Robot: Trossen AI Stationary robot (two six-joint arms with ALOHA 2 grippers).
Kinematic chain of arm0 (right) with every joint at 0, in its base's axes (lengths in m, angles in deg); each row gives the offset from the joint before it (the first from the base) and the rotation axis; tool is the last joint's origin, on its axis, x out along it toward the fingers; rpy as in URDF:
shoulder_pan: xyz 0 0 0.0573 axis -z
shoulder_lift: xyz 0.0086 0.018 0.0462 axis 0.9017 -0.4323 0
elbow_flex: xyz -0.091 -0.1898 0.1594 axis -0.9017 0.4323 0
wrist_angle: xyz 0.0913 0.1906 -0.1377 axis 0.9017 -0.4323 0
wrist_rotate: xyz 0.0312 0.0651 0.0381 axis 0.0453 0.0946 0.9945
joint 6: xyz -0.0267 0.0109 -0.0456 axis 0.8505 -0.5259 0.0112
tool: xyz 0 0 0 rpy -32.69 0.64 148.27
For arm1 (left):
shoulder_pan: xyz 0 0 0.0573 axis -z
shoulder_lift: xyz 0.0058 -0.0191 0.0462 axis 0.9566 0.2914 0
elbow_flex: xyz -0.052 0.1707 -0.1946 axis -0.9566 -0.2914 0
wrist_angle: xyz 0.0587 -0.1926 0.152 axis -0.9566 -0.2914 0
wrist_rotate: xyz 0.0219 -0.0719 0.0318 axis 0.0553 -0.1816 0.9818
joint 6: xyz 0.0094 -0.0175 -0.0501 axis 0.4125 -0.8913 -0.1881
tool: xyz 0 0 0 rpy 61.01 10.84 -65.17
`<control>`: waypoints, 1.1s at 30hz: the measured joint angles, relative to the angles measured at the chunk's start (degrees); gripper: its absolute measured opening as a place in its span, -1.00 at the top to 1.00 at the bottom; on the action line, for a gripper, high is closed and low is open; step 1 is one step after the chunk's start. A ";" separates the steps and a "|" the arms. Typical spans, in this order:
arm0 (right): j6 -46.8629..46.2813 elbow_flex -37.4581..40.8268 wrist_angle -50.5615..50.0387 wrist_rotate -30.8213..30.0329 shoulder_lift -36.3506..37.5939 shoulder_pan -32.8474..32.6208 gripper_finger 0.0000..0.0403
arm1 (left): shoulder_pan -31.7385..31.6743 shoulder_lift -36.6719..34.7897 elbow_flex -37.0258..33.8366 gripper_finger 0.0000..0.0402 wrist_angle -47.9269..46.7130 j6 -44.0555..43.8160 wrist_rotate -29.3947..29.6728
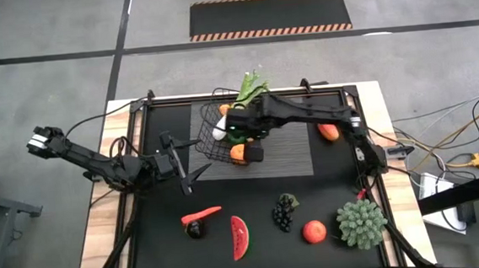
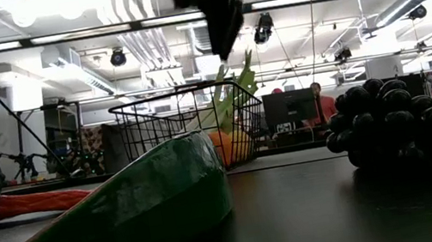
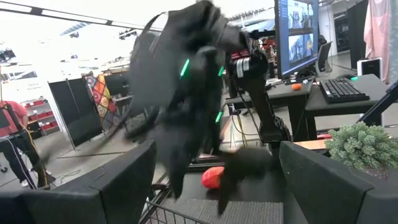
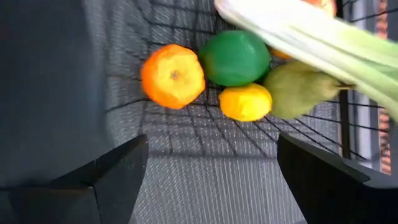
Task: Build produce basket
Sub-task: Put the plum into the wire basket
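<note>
- Upper centre of the high view holds the basket (image 1: 214, 136), on the ribbed mat (image 1: 283, 152), with the leek (image 1: 251, 87) poking out past its far rim.
- Inside it, the right wrist view shows an orange (image 4: 173, 76), a lime (image 4: 234, 57), a lemon (image 4: 245, 102) and a dull green fruit (image 4: 305, 93) bunched under the leek.
- Directly above the basket hangs the right gripper (image 1: 247, 142), jaws wide and empty.
- Left of the basket, the left gripper (image 1: 185, 178) waits high over the table, jaws spread and empty.
- Along the lower part of the high view lie the chili (image 1: 201, 213), watermelon slice (image 1: 240, 236), grapes (image 1: 285, 212) and apple (image 1: 315, 231).
- My judgement: lift the right gripper straight up clear of the rim and leek before going for another piece.
- Hard to make out: the dark item beside the chili, and how much the right arm hides in the basket.
</note>
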 joint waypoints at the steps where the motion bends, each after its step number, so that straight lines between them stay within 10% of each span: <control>1: -0.13 0.58 0.04 0.04 1.78 -0.77 -0.65 | 0.00 0.14 0.00 -0.61 0.04 -0.02 0.00; 16: -1.64 38.98 36.97 -1.14 32.98 -18.64 -0.62 | 0.04 4.80 0.49 -0.61 0.39 -9.02 -6.46; 33: 10.72 69.33 72.68 -3.68 49.30 -24.60 -0.62 | 12.15 18.61 9.68 -0.61 -16.09 -38.18 -6.18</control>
